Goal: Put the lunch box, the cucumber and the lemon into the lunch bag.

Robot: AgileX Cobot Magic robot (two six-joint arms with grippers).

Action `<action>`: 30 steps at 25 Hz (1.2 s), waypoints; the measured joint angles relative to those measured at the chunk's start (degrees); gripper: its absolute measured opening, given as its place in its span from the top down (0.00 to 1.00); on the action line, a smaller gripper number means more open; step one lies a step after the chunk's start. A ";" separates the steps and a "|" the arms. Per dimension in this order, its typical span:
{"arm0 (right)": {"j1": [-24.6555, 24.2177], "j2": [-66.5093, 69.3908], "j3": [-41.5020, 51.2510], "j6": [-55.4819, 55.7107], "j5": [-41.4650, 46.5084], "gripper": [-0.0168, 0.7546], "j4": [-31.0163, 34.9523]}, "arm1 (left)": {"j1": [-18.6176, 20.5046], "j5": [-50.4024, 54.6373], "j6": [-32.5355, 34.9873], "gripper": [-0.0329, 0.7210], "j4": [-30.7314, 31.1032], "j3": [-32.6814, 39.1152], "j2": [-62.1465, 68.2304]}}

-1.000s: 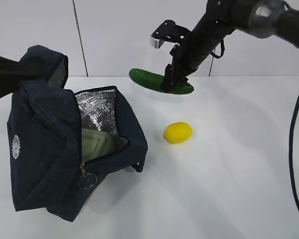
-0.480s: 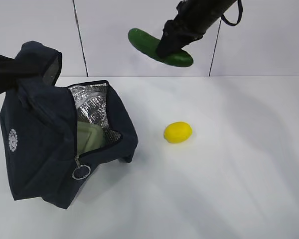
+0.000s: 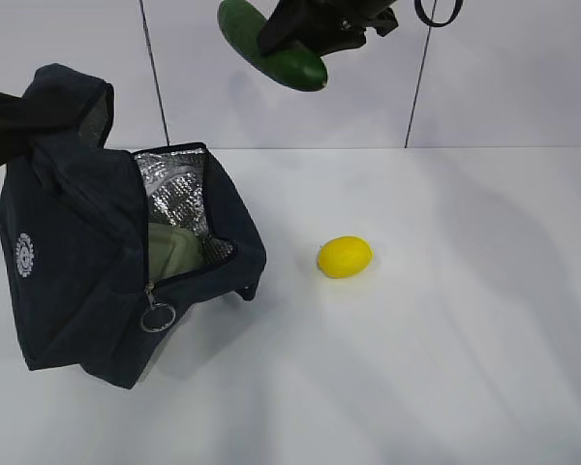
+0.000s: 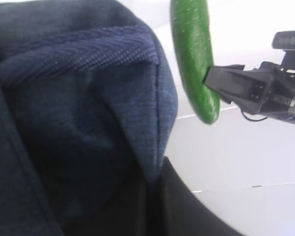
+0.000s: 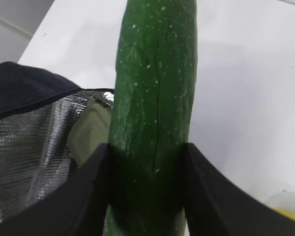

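Observation:
High above the table, my right gripper (image 3: 305, 29) is shut on the dark green cucumber (image 3: 271, 48), which juts toward the left; in the right wrist view the cucumber (image 5: 155, 98) sits between both black fingers (image 5: 88, 191). The navy lunch bag (image 3: 87, 281) stands at the left, its foil-lined mouth facing right. The pale green lid of the lunch box (image 3: 174, 254) shows inside it. My left gripper (image 4: 157, 196) is shut on the lunch bag's upper flap (image 4: 88, 98) and holds it up. The yellow lemon (image 3: 345, 257) lies on the table right of the bag.
A ring zipper pull (image 3: 155, 319) hangs at the bag's front corner. The white table (image 3: 445, 339) stretches to the right and front of the lemon. A white wall with dark seams (image 3: 155, 77) stands behind.
My right gripper has lifted the cucumber off the table and carried it up and to the left, toward the bag. The bag has been pulled a little further left.

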 joint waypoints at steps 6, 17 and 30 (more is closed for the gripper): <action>3.70 0.00 0.00 1.69 0.13 0.55 0.53 | 0.00 -1.62 1.87 0.97 -0.71 0.00 0.00; 8.95 0.00 0.27 4.33 0.13 0.55 -5.62 | 0.00 -3.26 2.45 0.97 -0.79 -2.60 0.00; 9.56 0.00 2.76 7.73 0.27 0.55 -4.58 | 0.00 -3.36 2.59 0.97 -1.16 -3.81 0.00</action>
